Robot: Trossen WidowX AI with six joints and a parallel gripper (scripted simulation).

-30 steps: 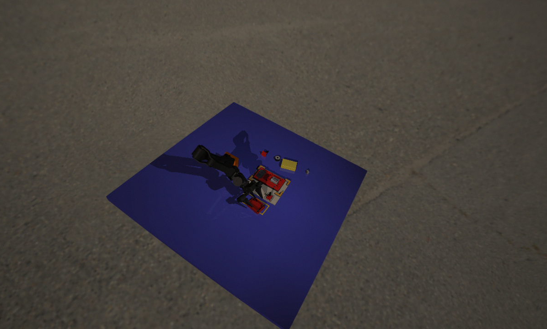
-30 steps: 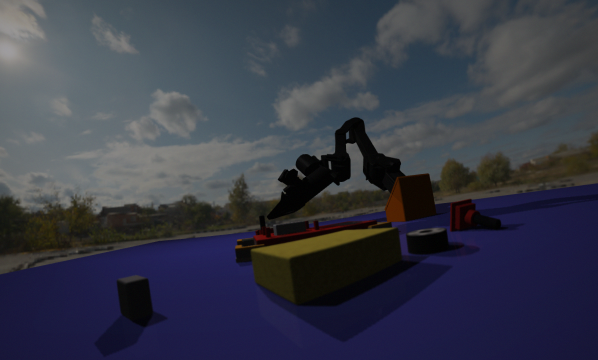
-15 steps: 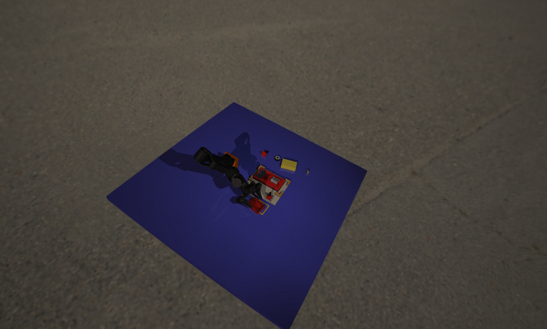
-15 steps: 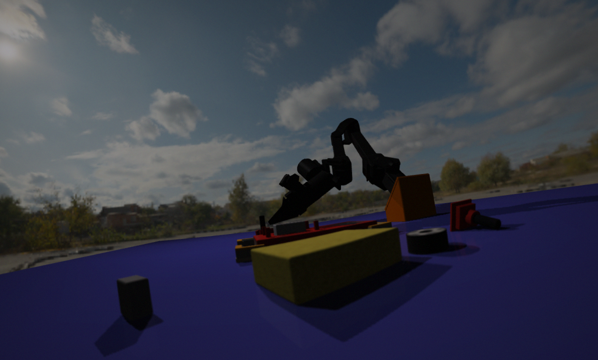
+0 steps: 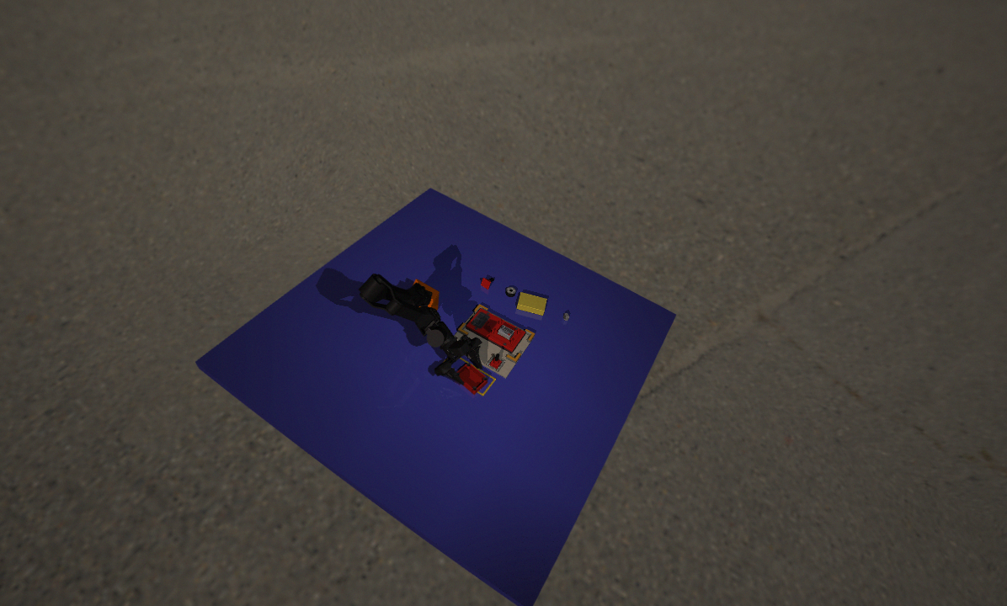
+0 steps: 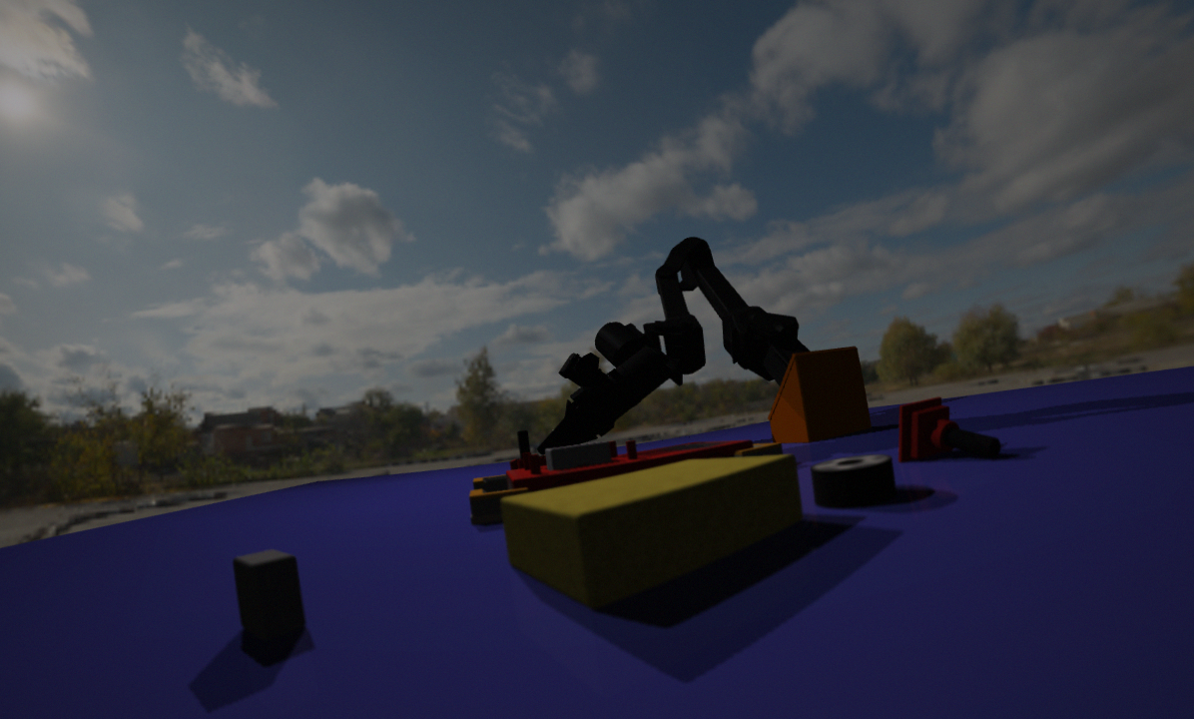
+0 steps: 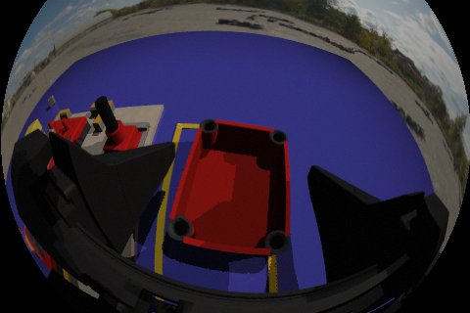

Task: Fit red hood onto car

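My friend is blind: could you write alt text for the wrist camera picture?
A red hood lies hollow side up on a blue table, framed by the open gripper and its two black fingers. The car jig sits at left.
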